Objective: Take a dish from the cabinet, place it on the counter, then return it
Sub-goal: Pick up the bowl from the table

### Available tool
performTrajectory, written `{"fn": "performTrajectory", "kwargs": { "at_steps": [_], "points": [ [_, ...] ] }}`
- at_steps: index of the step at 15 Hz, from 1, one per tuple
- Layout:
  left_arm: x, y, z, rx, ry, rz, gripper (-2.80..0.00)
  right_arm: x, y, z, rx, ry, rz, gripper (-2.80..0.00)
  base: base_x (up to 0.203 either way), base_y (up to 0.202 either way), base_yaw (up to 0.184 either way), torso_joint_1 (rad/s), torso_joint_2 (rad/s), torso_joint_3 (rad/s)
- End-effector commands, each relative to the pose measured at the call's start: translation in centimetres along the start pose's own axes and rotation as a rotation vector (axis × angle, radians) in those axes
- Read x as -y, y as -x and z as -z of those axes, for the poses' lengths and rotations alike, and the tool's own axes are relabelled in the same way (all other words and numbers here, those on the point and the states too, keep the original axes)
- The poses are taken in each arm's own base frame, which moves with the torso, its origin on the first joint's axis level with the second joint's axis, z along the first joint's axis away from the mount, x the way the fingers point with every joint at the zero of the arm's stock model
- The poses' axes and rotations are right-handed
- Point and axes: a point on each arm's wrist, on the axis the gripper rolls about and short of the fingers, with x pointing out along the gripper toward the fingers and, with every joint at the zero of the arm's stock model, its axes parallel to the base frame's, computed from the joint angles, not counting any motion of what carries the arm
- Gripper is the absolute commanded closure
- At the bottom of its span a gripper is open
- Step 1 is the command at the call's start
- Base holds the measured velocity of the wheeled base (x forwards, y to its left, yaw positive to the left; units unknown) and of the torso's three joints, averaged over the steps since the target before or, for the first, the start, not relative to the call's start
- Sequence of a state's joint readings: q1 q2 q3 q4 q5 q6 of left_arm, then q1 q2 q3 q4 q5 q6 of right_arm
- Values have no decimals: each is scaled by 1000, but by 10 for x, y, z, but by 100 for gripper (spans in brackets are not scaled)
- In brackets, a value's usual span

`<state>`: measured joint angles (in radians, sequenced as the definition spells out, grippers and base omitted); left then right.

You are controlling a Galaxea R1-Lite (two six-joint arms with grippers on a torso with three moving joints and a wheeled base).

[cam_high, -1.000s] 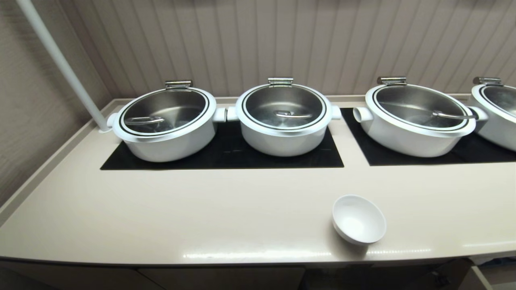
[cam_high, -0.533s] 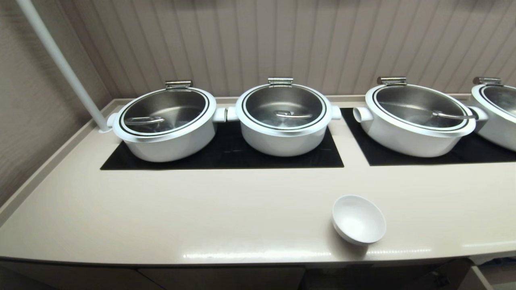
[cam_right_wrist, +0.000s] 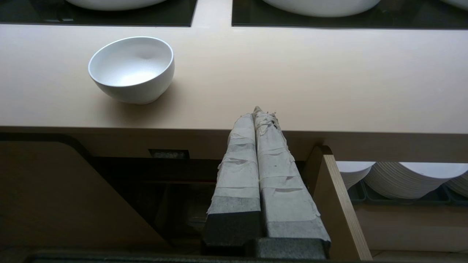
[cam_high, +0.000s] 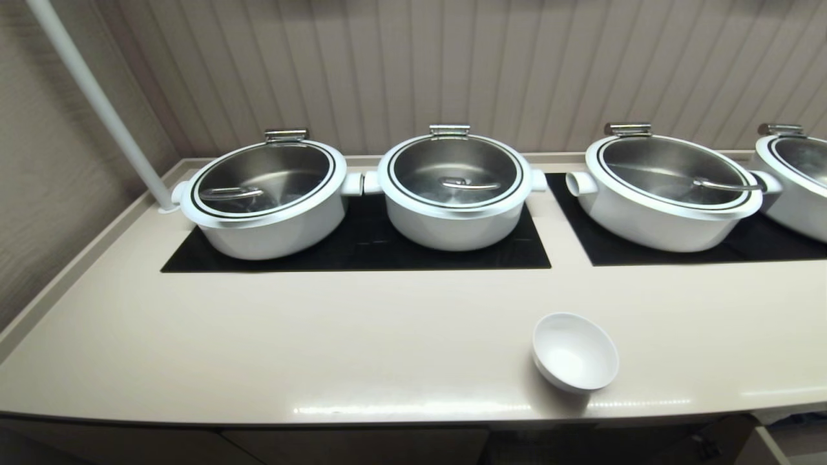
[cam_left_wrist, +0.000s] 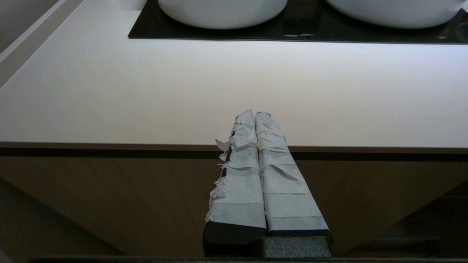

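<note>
A ribbed beige wall is seen behind the counter (cam_high: 323, 336), where four white pots (cam_high: 452, 194) with glass lids are set on black panels (cam_high: 362, 248). Nothing has changed during the last second: the head view is the same as in the two earlier pictures, and the bowl (cam_high: 574, 352) has not been moved. It stands upright and empty on the counter, near the front edge and to the right of the middle, well apart from the pots.

From this it is judged that the placing step is finished and the return step is not yet started. The cabinet (cam_right_wrist: 73, 190) below the counter is seen with its door (cam_right_wrist: 338, 204) open in the right wrist view, and stacked plates (cam_right_wrist: 402, 179) are visible beyond the door.

The left gripper (cam_left_wrist: 256, 114) is held in front of the counter edge, below the top surface; its taped fingers are pressed together and nothing is held. The right gripper (cam_right_wrist: 257, 111) is held the same way before the open cabinet, fingers pressed together, empty, and apart from the bowl. No arm is seen in the head view. For the return, the right gripper would probably be opened and brought up to the bowl rim.
</note>
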<state>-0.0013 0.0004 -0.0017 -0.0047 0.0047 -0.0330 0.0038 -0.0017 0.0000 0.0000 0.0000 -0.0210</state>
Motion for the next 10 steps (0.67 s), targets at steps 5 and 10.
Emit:
{"fn": "performTrajectory", "kwargs": {
  "at_steps": [5, 10],
  "points": [
    [0, 0, 0, 1, 1, 0, 0, 0, 0, 0, 0, 59, 1, 0, 0, 0, 0, 0, 0, 0],
    [0, 0, 0, 1, 1, 0, 0, 0, 0, -1, 7, 83, 1, 0, 0, 0, 0, 0, 0, 0]
  ]
}}
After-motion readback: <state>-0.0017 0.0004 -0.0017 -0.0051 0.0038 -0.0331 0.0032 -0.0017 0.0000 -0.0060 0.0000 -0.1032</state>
